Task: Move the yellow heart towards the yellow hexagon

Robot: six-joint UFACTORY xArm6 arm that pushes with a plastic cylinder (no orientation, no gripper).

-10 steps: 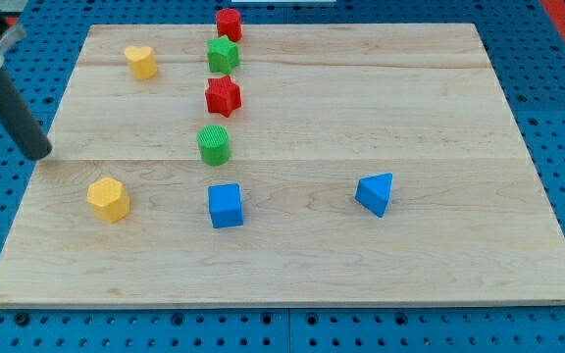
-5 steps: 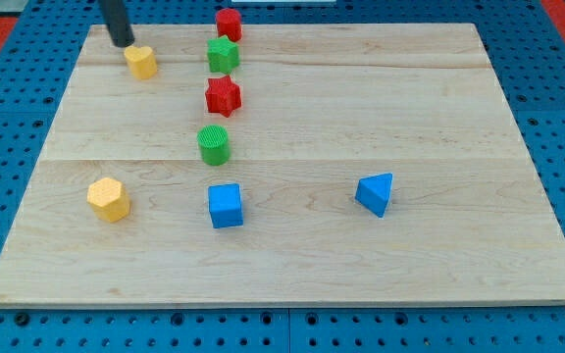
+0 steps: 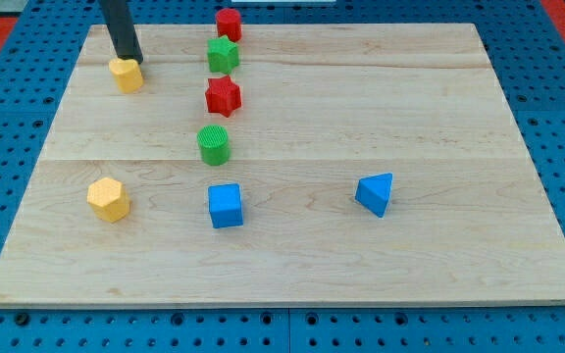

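Observation:
The yellow heart (image 3: 126,75) lies near the wooden board's (image 3: 439,118) top left. My tip (image 3: 131,59) stands right at the heart's top edge, touching it. The yellow hexagon (image 3: 108,199) sits at the view's lower left, well below the heart.
A red cylinder (image 3: 228,24), green star (image 3: 223,53), red star (image 3: 223,96) and green cylinder (image 3: 214,144) form a column right of the heart. A blue cube (image 3: 226,206) sits right of the hexagon. A blue triangle (image 3: 375,193) lies at the right.
My tip went from the board's left edge up to the heart's top. It has since pushed the heart down and slightly left.

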